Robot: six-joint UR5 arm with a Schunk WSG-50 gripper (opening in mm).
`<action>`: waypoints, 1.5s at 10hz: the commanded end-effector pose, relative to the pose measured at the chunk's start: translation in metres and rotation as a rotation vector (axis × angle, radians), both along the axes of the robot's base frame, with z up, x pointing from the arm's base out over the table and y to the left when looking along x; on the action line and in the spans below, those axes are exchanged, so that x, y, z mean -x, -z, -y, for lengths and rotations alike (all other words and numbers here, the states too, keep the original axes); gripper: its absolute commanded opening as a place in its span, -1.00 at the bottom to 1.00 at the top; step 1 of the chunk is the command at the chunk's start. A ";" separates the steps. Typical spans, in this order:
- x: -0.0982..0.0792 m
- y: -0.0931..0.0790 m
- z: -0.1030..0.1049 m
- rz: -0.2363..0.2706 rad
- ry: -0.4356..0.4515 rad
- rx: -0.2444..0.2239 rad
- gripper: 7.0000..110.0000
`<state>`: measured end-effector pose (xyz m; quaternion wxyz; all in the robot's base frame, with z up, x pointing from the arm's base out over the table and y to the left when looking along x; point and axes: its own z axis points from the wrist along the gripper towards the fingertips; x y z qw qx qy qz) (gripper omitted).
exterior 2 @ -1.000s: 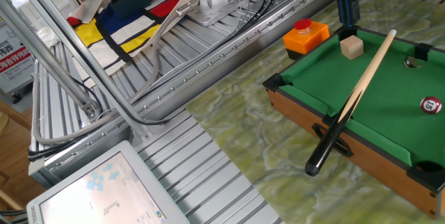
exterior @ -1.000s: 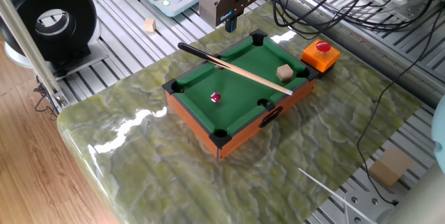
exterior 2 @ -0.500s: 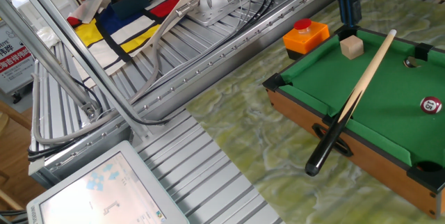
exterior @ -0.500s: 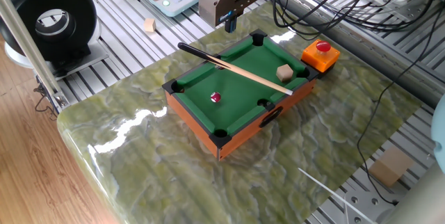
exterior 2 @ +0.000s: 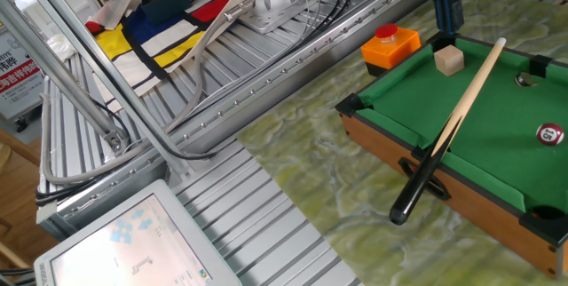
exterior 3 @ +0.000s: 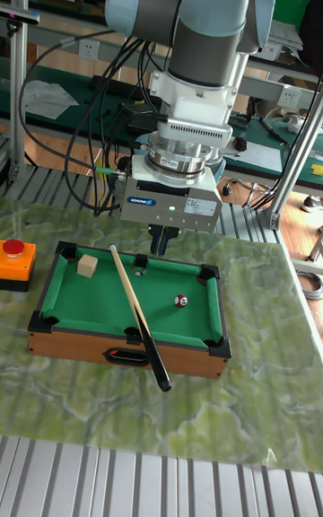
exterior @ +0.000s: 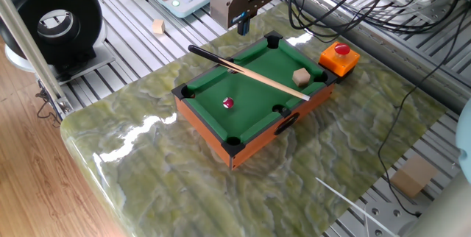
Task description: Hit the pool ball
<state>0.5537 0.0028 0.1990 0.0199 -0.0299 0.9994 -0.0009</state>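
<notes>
We see the small glossy dark-red pool ball (exterior: 228, 103) with its white spot resting on the green felt of the miniature wooden pool table (exterior: 210, 129), which sits on the green marbled desk (exterior: 169, 178). In the tall fixed view the ball (exterior 3: 181, 302) lies toward the right end of the felt, apart from the rails.

A long pale wooden cue stick with a black butt (exterior: 250, 73) lies diagonally across the table, its dark end overhanging one long rail. A tan wooden cube (exterior: 300, 76) sits on the felt near a corner pocket, just beside the cue's thin tip. Off the table, near that same end, stands an orange box with a round red button (exterior: 339, 57).

The end effector (exterior 3: 161, 240) hangs above the middle of the felt, well apart from the ball. Its dark fingers (exterior 2: 445, 8) look pressed together, holding nothing.
</notes>
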 end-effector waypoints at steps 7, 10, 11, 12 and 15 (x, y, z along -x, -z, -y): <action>0.004 -0.001 -0.011 -0.016 -0.032 -0.044 -1.00; 0.008 -0.001 -0.004 -0.031 -0.041 -0.017 -1.00; 0.010 -0.001 -0.002 -0.039 -0.052 -0.008 -1.00; 0.011 -0.001 0.000 -0.043 -0.062 -0.002 -1.00; 0.019 -0.001 0.013 -0.077 -0.129 0.049 -1.00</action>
